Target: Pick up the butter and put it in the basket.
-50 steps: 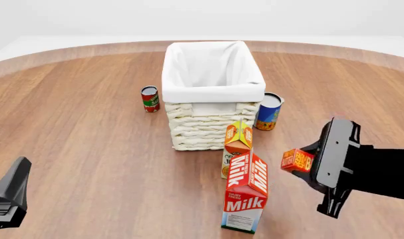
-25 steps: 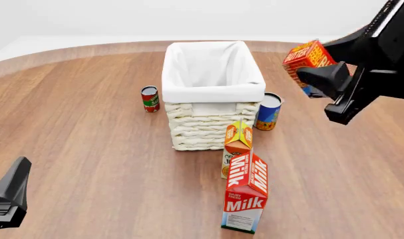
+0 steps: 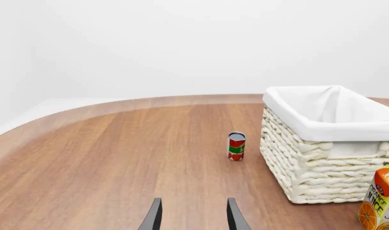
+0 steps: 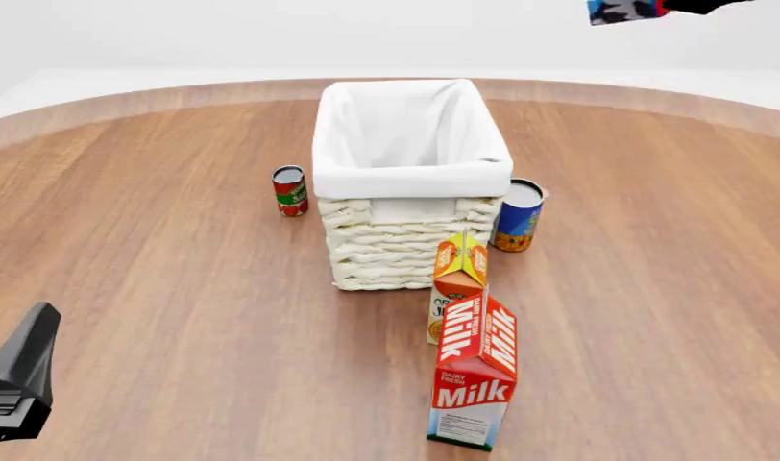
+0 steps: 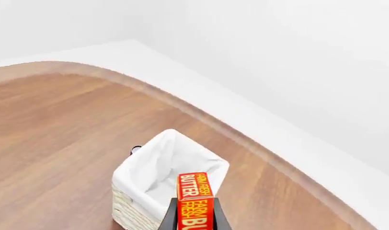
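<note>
The butter point(image 5: 195, 200), a red-orange box with white and yellow lettering, is clamped between my right gripper's point(image 5: 193, 216) fingers, high above the table. Seen from the right wrist, the cream wicker basket point(image 5: 125, 209) with white lining lies below and just beyond it. From the front, only the butter's blue end point(image 4: 624, 10) and a dark sliver of that gripper show at the top edge, right of and beyond the basket point(image 4: 403, 246). My left gripper point(image 3: 193, 202) is open and empty, low over the near-left table point(image 4: 22, 376), well short of the basket point(image 3: 297, 167).
A red milk carton point(image 4: 475, 384) stands in front of an orange juice carton point(image 4: 458, 283), both near the basket's front right corner. A red tomato can point(image 4: 289, 190) sits left of the basket and a blue can point(image 4: 520, 214) to its right.
My right gripper has risen with the butter from low beside the milk carton to high up, leaving the front view through its top right. The left arm has not moved.
</note>
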You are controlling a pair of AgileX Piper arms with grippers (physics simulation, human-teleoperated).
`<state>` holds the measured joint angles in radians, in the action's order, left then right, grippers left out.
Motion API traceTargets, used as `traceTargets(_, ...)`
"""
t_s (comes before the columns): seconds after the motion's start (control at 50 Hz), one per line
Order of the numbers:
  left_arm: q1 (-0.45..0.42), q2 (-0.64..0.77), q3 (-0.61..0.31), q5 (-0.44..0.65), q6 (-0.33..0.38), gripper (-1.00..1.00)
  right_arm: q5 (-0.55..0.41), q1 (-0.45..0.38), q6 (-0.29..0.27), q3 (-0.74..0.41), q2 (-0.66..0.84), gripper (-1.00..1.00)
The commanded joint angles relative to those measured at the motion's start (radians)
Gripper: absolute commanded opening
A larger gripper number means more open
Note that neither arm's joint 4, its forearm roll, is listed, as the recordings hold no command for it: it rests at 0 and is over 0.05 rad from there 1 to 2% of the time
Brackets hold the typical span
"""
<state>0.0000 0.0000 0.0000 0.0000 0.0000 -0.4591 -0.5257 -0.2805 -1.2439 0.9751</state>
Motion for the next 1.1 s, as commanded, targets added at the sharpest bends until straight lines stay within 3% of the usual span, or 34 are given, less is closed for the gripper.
traceTargets(0.02,0.0,0.0,0.0,0.0,0.0,1.0,0.067,-0.026,0.107,-0.104,0.084,-1.0)
traceTargets(0.26,0.0,0.0,0.0,0.0,0.0,1.0,0.098,-0.031,0.153,-0.229,0.244,-1.0)
traceTargets(0.28,0.0,0.0,0.0,0.0,0.0,1.0,0.099,-0.02,0.185,-0.26,0.272,-1.0)
traceTargets(0.38,0.0,0.0,0.0,0.0,0.0,1.0,0.1,-0.015,0.199,-0.291,0.32,-1.0)
traceTargets(0.4,0.0,0.0,0.0,0.0,0.0,1.0,0.095,-0.002,0.238,-0.314,0.339,-1.0)
traceTargets(0.42,0.0,0.0,0.0,0.0,0.0,1.0,0.091,-0.007,0.22,-0.328,0.352,-1.0)
traceTargets(0.44,0.0,0.0,0.0,0.0,0.0,1.0,0.081,-0.019,0.253,-0.353,0.368,-1.0)
traceTargets(0.6,0.0,0.0,0.0,0.0,0.0,1.0,0.044,-0.089,0.234,-0.464,0.453,-1.0)
traceTargets(0.84,0.0,0.0,0.0,0.0,0.0,1.0,0.044,-0.128,0.236,-0.532,0.55,-1.0)
traceTargets(1.1,0.0,0.0,0.0,0.0,0.0,1.0,0.036,-0.061,0.259,-0.613,0.684,-1.0)
